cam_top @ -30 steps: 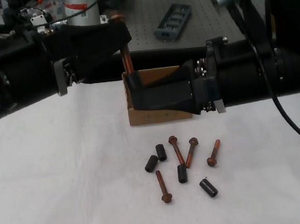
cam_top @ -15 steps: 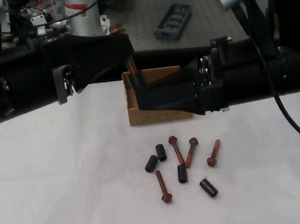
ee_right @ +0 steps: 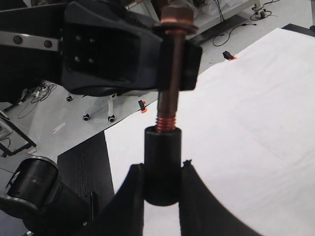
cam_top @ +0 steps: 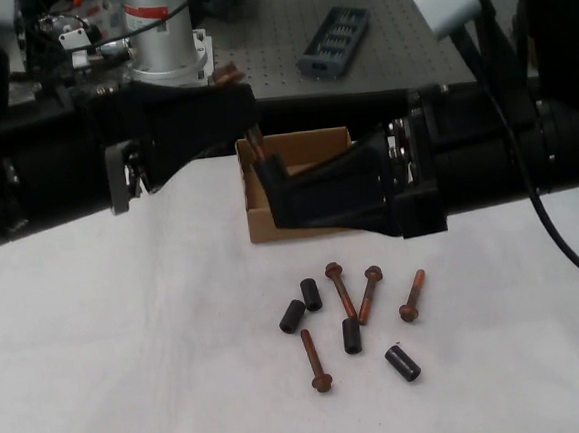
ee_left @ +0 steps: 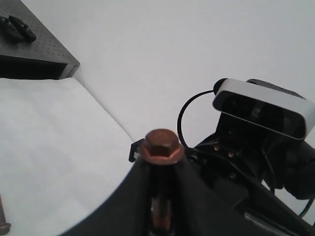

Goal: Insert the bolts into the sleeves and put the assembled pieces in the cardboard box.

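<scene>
This is a robotics lab rather than a home or a shop. Behind the bench, which is draped in a white cloth [cam_top: 111, 371], lies a grey optical breadboard [cam_top: 405, 27] with a regular grid of threaded holes. It carries a silver metal cylinder [cam_top: 160, 31], loose wiring [cam_top: 69, 33] and a ridged grey-blue case [cam_top: 333, 41]. A silver-and-black camera [ee_left: 263, 113] with its cable is mounted on a black robot arm [cam_top: 525, 148], and beyond the bench the hard floor [ee_right: 49, 113] shows trailing cables [ee_right: 37, 91] and the castor feet [ee_right: 86, 117] of wheeled equipment.
</scene>
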